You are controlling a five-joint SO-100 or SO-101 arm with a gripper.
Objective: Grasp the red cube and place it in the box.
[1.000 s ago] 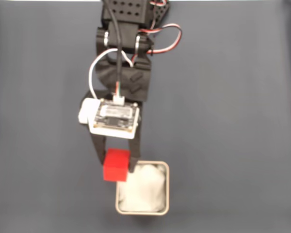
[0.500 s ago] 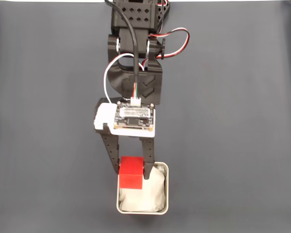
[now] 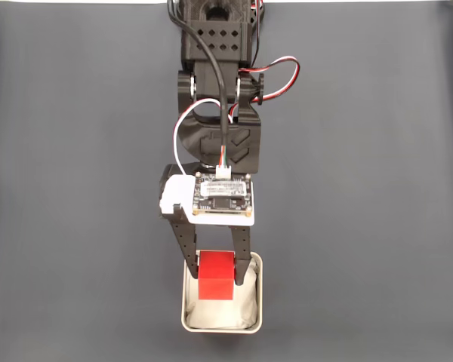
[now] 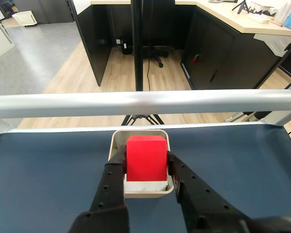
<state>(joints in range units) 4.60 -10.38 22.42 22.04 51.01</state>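
The red cube (image 3: 216,276) is held between my gripper's (image 3: 216,277) black fingers, directly over the box (image 3: 254,320). The box is a small square container with a pale rim and white wrinkly lining, near the bottom edge of the fixed view. In the wrist view the red cube (image 4: 146,158) sits between the fingers of my gripper (image 4: 146,167), centred above the box (image 4: 146,190), with white lining visible under it. My gripper is shut on the cube. Whether the cube touches the lining cannot be told.
The dark blue-grey table mat (image 3: 362,188) spreads out on both sides of the arm. A silver rail (image 4: 145,103) runs along the table's far edge just beyond the box in the wrist view, with office floor and desks behind it.
The arm has swung to the right in the fixed view, carrying the red cube from the box's left rim to over the box's middle. The gripper stayed shut on the cube.
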